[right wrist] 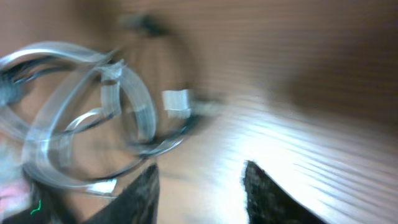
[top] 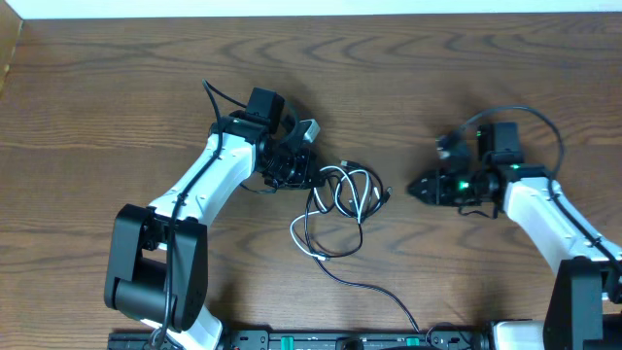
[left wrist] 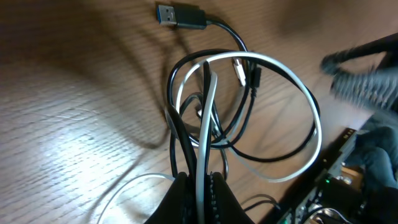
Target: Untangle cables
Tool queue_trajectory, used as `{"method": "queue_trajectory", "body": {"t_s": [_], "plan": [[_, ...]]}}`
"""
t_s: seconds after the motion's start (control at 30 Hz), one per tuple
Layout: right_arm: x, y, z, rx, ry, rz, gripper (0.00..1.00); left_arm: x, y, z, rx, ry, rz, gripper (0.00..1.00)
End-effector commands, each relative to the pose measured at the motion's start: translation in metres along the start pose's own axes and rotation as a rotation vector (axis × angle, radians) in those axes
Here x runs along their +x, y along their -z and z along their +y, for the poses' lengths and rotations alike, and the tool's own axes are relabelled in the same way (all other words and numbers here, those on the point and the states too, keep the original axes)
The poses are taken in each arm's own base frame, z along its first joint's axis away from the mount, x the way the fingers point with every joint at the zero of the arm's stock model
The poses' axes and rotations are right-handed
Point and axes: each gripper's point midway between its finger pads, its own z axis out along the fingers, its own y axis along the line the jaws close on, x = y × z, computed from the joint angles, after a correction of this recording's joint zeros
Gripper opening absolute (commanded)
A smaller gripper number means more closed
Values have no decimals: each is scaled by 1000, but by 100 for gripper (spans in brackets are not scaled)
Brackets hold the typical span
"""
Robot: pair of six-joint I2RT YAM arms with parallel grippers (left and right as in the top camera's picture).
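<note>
The left gripper pinches a bundle of cables on the wooden desk, its jaws closed narrowly on a strand of the white cable and the black strands beside it. The rest of the knot lies on the desk just beyond that gripper, on the side toward the other arm, with white and black loops crossing one another. A black cable curls farthest from the left gripper and ends in a USB plug. One black tail runs away from it toward the near edge of the desk.

The right gripper hovers well apart from the left gripper, past the knot. Its wrist view is blurred, but the jaws appear parted with nothing between them.

The cords look light, limp and smooth, so they are likely to slide through a loose pinch and drag the whole knot when pulled. The better hold is probably a free end near a plug, or a single outer loop, not the crossed middle.
</note>
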Motion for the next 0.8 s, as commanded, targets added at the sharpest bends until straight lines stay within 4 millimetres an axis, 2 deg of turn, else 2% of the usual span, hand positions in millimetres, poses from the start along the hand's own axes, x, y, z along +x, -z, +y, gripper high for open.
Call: {"method": "queue_trajectory", "body": {"t_s": [0.0,0.07,0.3,0.37,0.53,0.63,0.67,0.7,0.77], "plan": [[14,-7,55,-249,234,47,48,1,-1,-7,51,-3,10,8],[19,-13,66,-261,288,64,53,1,-1,-7,51,-3,10,8],[22,-30,97,-293,407,61,58,1,-1,-7,51,-4,9,8],[18,-36,90,-217,374,55,57,1,-1,-8,55,-4,10,8],[10,-49,53,80,289,28,52,2,0,-19,121,-6,17,8],[11,-55,51,120,296,26,51,3,2,-26,158,-12,19,8],[12,-57,53,117,301,29,49,3,2,-29,172,-14,20,8],[13,-61,54,114,305,34,43,4,3,-31,186,-20,21,8],[15,-66,54,113,310,44,21,4,4,-33,196,-25,21,7]]}}
